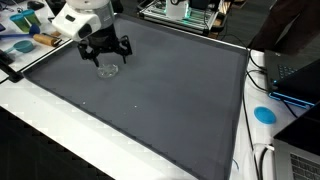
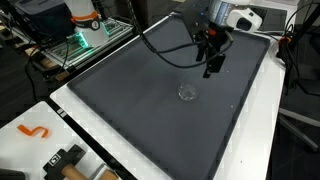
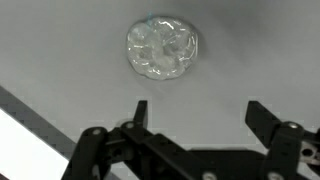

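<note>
A small clear, crinkled plastic piece (image 3: 162, 48) lies on the dark grey mat; it looks like a transparent cup or lid seen from above. It also shows in both exterior views (image 1: 108, 69) (image 2: 187, 92). My gripper (image 3: 195, 112) hangs above the mat with its two black fingers spread wide apart and nothing between them. It hovers just beside and above the clear piece in the exterior views (image 1: 104, 52) (image 2: 213, 55), not touching it.
The dark mat (image 1: 150, 100) covers a white table (image 2: 120, 150). A blue disc (image 1: 264, 114) and laptops lie past one edge. A wire rack (image 2: 85, 40) with gear, an orange hook (image 2: 34, 131) and a black tool (image 2: 65, 160) stand round the other edges.
</note>
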Motion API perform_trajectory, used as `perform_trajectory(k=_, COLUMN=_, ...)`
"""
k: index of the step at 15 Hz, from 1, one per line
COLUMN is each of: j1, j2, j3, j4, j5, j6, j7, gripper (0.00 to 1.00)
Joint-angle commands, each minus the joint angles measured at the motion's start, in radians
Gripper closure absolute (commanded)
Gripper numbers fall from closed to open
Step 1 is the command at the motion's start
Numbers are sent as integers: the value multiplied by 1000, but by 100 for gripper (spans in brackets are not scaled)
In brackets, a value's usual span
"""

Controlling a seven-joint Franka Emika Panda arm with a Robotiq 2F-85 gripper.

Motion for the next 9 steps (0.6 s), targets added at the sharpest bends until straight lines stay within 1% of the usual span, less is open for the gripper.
perform_trajectory(k=1, j1=58, j2=24, j3=-25, j4=65, j5=-69, j6=-88, j7=147, gripper=0)
perform_trajectory(k=6, j1=118, j2=71, j3=-42, j4=152, j5=-130, j6=-206, j7=321, gripper=0)
perform_trajectory(k=9, j1=141, j2=107, j3=-52, j4=203, j5=-151, j6=-248, j7=394, gripper=0)
